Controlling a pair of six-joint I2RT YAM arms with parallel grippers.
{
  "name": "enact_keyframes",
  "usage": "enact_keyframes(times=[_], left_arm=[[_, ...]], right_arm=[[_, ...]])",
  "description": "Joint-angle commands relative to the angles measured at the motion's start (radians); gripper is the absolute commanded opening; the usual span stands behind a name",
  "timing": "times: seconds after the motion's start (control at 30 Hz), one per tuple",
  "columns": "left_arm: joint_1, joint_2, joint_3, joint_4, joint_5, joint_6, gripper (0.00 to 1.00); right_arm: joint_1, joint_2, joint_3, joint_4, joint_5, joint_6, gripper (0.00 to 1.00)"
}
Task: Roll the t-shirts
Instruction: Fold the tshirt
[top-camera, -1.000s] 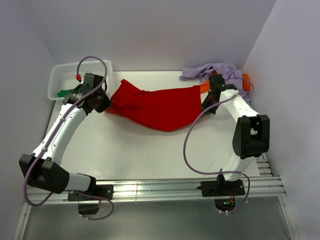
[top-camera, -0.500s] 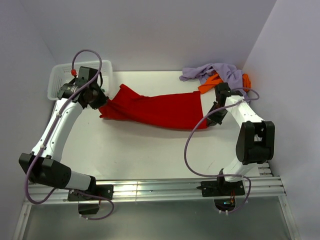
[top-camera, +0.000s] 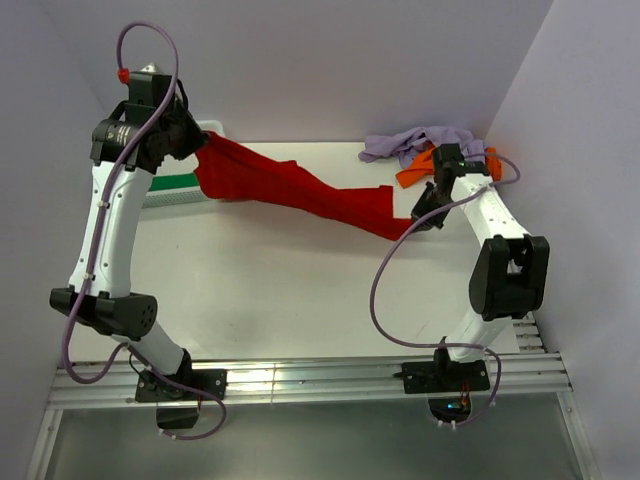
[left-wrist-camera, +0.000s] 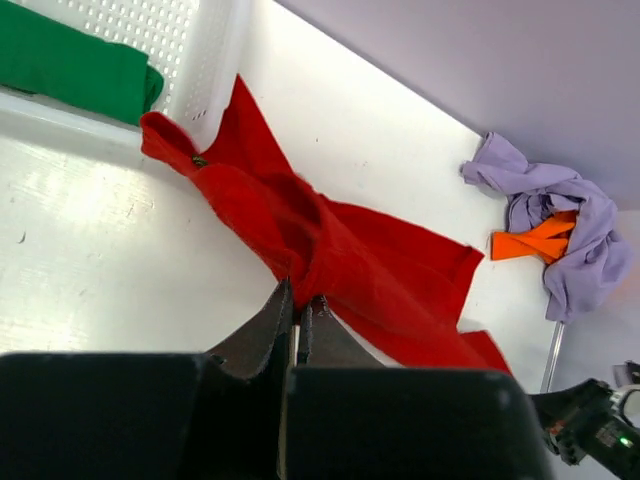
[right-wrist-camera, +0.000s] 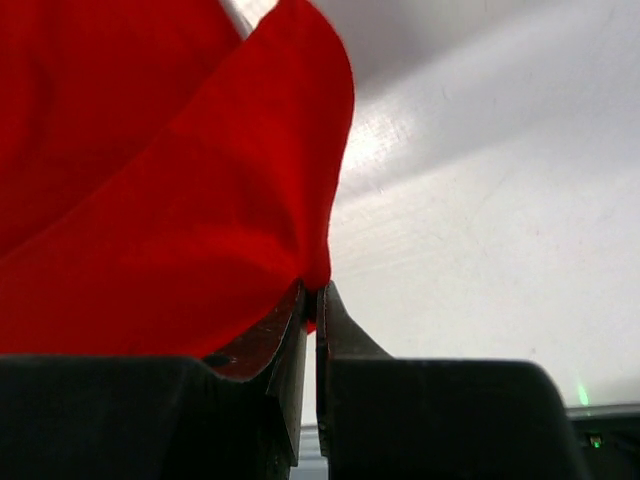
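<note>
The bright red t-shirt hangs stretched in a twisted band between my two grippers. High at the back left, by the basket, my left gripper is shut on one end of the red t-shirt; the left wrist view shows cloth pinched at its tips. My right gripper is shut on the other end, with red cloth bunched at its tips. The green t-shirt lies in the basket. At the back right, the lavender t-shirt lies crumpled over the orange one.
The white mesh basket stands at the back left corner, largely behind my left arm in the top view. Walls close in the table at the back and on both sides. A metal rail runs along the near edge.
My left arm has risen and swung back toward the basket, lifting its end of the red t-shirt off the table. The shirt has drawn into a taut diagonal band. The right gripper shifted slightly.
</note>
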Motion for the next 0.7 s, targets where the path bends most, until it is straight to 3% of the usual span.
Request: enact_keyframes(times=[0.0,0.17,0.3,0.43,0.57,0.67], left_arm=[[0.009,-0.062,-0.028,-0.023,-0.039,0.034,0.0],[0.015,-0.144,-0.178,0.004,-0.058,0.034,0.0],[0.019,-0.162,-0.168,0.002,-0.077,0.043,0.0],[0.021,-0.153,-0.177,0.014,-0.056,0.043,0.0],[0.021,-0.18,-0.287,0.065,-0.013,0.029,0.0],[0.021,-0.21,-0.349,0.083,-0.003,0.025,0.0]], right_arm=[[0.017,-0.006,-0.072,-0.01,-0.02,-0.01,0.0],[0.082,-0.074,-0.133,-0.026,-0.038,-0.013,0.0],[0.082,-0.06,-0.139,-0.031,-0.11,-0.035,0.0],[0.071,0.039,0.055,-0.075,-0.037,-0.013,0.0],[0.019,0.101,0.408,-0.115,0.009,0.019,0.0],[0.018,0.072,0.383,-0.102,0.029,0.021,0.0]])
